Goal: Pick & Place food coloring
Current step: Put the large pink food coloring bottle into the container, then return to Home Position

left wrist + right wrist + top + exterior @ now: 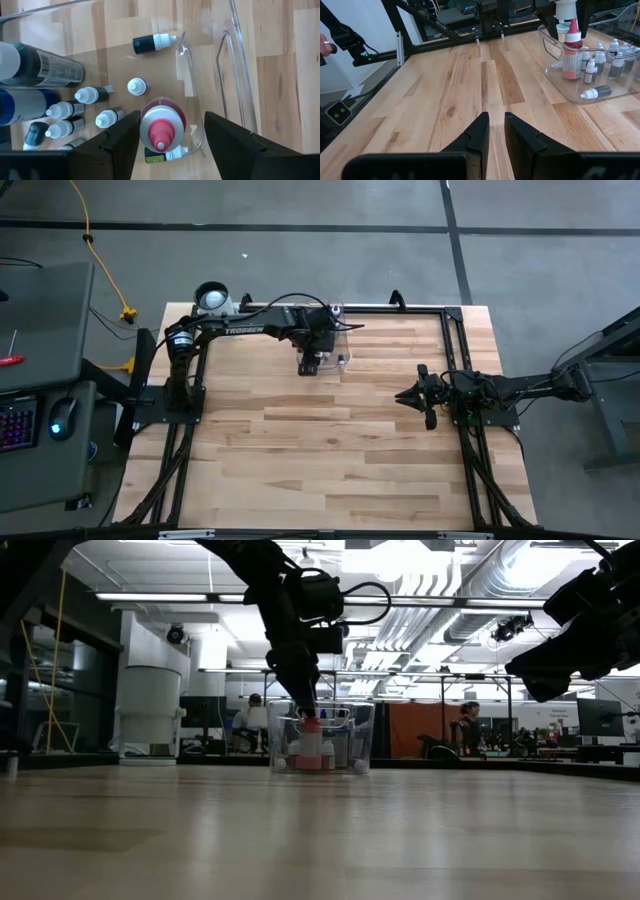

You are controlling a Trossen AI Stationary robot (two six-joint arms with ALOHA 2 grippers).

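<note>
Bare butcher-block tabletop [330,450] suggesting near-completion, the left gripper [170,132] is hanging released around a red-capped bottle [161,125] inside the clear plastic bin [240,75] at upper centre, while the right gripper [493,131] is waiting nearly clenched and empty.

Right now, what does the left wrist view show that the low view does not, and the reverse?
Only the left wrist view shows the small bottles inside the clear bin from above, one dark bottle lying on its side. Only the low view shows the right arm raised, the big white cylinder and people behind. Both show the left hand open around the upright red-capped bottle in the bin.
</note>
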